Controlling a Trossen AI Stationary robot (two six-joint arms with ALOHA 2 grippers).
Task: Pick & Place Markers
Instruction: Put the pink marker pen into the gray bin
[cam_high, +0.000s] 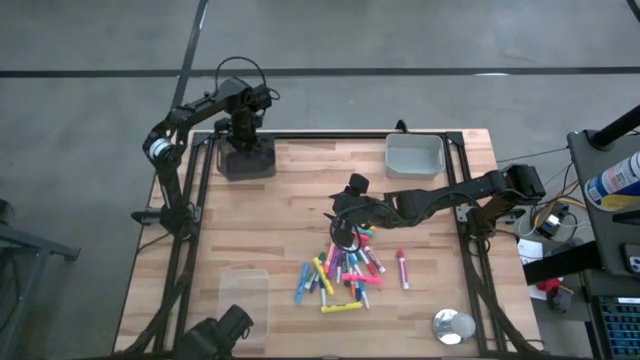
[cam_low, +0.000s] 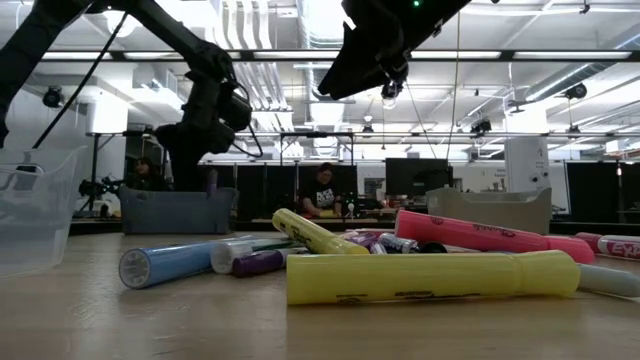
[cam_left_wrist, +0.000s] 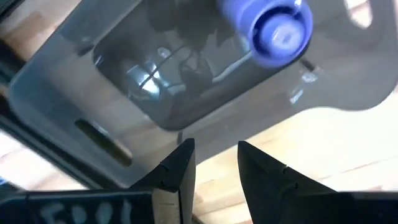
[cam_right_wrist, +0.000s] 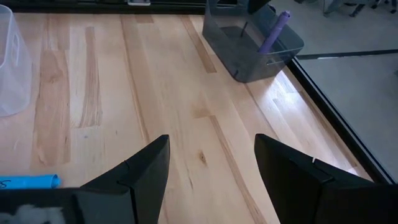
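Note:
A pile of capped markers (cam_high: 345, 268) in mixed colours lies on the wooden table, near the middle; in the low view a yellow one (cam_low: 430, 277) and a pink one (cam_low: 490, 235) lie closest. A purple marker (cam_right_wrist: 274, 31) stands tilted inside the dark grey bin (cam_high: 246, 158) at the far left, leaning on its wall. My left gripper (cam_left_wrist: 214, 167) hangs over that bin, pointing down, open and empty. My right gripper (cam_right_wrist: 211, 168) hovers above the pile's far side (cam_high: 345, 232), slanting down toward the table's left, open with nothing between its fingers.
A light grey bin (cam_high: 415, 155) stands at the far right. A clear plastic container (cam_high: 245, 295) sits near the front left, and a small round metal tin (cam_high: 453, 325) near the front right. One red marker (cam_high: 403, 268) lies apart from the pile, to its right.

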